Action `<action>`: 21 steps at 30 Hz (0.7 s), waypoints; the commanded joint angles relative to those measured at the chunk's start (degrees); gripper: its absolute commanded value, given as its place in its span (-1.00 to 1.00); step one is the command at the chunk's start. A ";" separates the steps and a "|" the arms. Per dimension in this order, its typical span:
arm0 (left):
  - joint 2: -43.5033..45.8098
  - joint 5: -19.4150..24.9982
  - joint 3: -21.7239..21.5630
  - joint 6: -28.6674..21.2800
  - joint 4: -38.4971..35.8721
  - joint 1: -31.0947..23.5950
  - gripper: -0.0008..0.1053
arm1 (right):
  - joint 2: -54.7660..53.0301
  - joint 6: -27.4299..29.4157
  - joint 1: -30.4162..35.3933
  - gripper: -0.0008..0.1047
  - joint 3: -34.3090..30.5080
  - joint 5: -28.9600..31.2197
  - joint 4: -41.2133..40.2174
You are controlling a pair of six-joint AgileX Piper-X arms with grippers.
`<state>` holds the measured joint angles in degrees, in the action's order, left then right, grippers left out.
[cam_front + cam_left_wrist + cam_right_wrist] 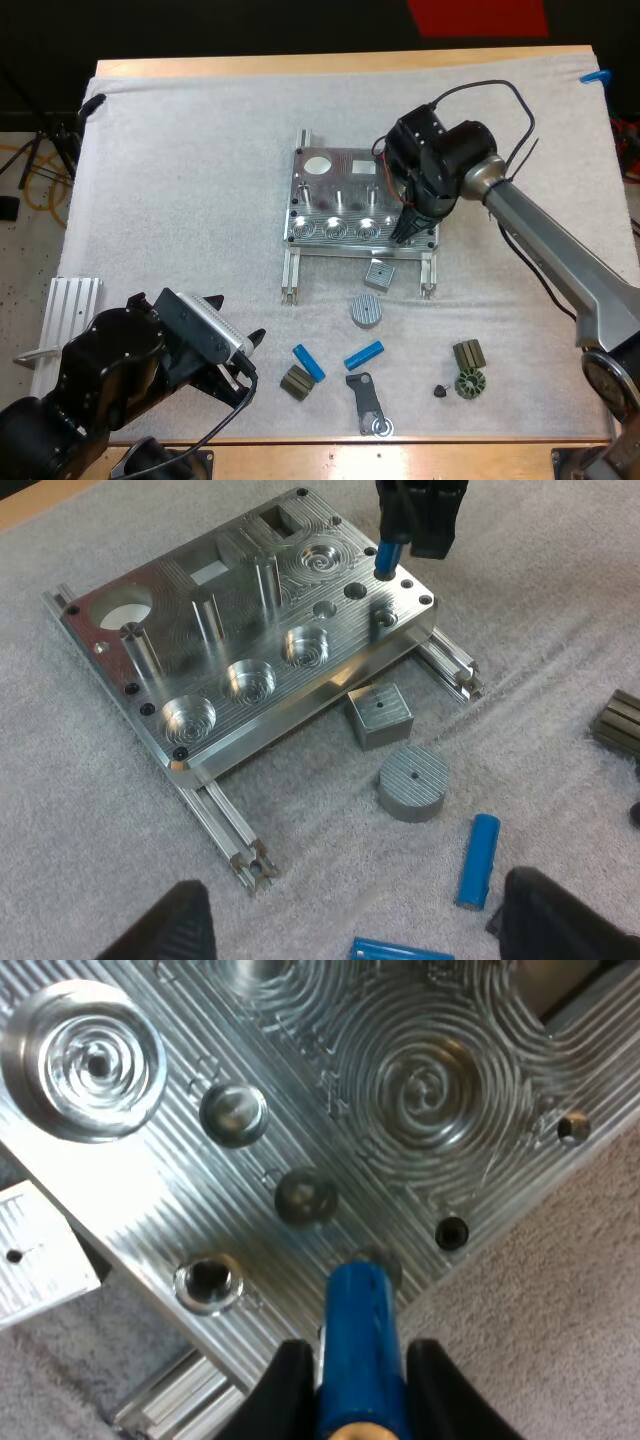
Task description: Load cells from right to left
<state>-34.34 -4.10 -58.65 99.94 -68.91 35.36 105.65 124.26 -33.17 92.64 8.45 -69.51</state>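
Note:
The metal fixture lies mid-mat, with round pockets along its near edge. My right gripper hangs over its right near corner, shut on a blue cylinder held upright. The cylinder's lower end sits right above a small hole at the fixture's corner. From the left wrist view, the same cylinder hangs under the right gripper, just over the plate. Two more blue cylinders lie on the mat. My left gripper is held high at the front left, open, its fingers wide apart.
A grey metal cube and a grey disc lie just in front of the fixture. Small dark parts and a flat metal bracket sit near the front edge. A white ribbed block lies at the left.

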 commanded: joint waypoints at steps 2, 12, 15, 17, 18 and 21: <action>0.35 0.98 -0.35 0.06 0.58 0.28 0.15 | -0.49 0.59 0.28 -0.97 0.38 -0.62 0.92; 0.35 0.98 -0.35 0.06 0.58 0.28 0.15 | -0.49 0.59 0.28 -0.97 0.38 1.79 1.17; 0.35 0.98 -0.35 0.06 0.58 0.28 0.15 | -0.49 0.31 0.36 -0.97 0.38 1.79 1.17; 0.35 0.98 -0.35 0.06 0.58 0.28 0.15 | -0.49 -0.65 0.56 -0.97 0.38 1.79 1.17; 0.35 0.98 -0.35 0.06 0.58 0.28 0.15 | -0.28 -1.61 0.80 -0.97 0.38 1.64 1.17; 0.35 0.98 -0.35 0.06 0.58 0.28 0.15 | 0.33 -2.79 1.55 -0.97 0.38 0.97 0.41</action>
<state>-34.34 -4.10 -58.65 99.94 -68.91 35.36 105.82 122.09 -32.23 92.64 9.63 -68.56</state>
